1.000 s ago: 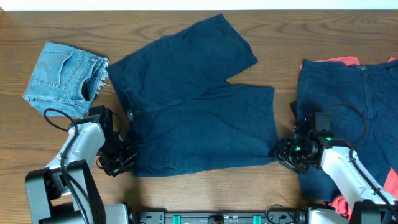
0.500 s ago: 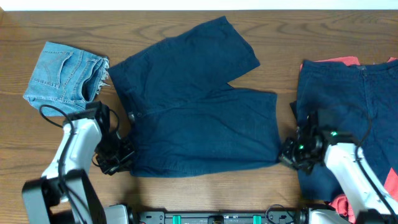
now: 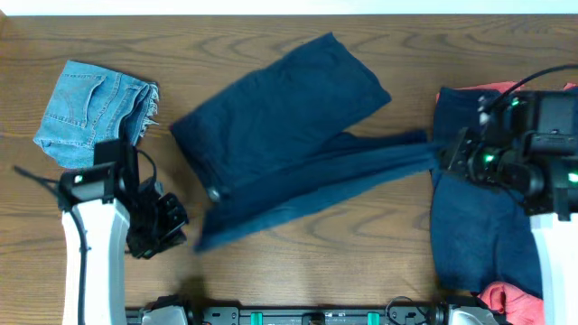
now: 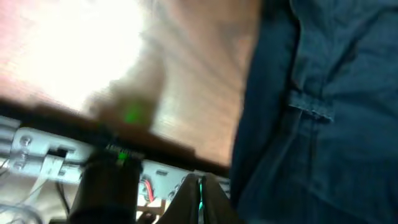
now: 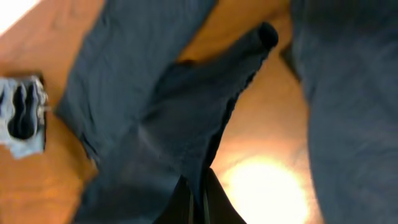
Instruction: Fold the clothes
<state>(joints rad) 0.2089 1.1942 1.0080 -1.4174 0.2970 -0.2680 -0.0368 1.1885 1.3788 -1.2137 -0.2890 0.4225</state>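
Nearest the front edge of the wooden table (image 3: 361, 271), the left arm rises as a white link along the left side and bends so the left gripper (image 3: 167, 226) points right, toward the waist corner of the dark navy shorts (image 3: 280, 126). Its own camera shows its fingers (image 4: 199, 196) drawn to a narrow tip with the cloth edge and a belt loop (image 4: 311, 109) just beside. I cannot tell whether any fabric is caught between them. The shorts lie mid-table on a slant, the waistband to the near left and the legs to the right. The nearer leg is pulled into a taut ridge running right to the right gripper (image 3: 449, 155). That arm comes up the right edge and its black wrist reaches left. Its jaws are clamped on the leg, and the wrist view shows the cloth running straight out from its fingers (image 5: 196, 199), which the overhead blurs. Under that arm lies another dark blue garment (image 3: 479, 235) with red cloth (image 3: 506, 298) at its near corner. Farther back, the other leg lies flat, pointing far-right. Folded light denim (image 3: 95, 108) sits at the far left, well apart.
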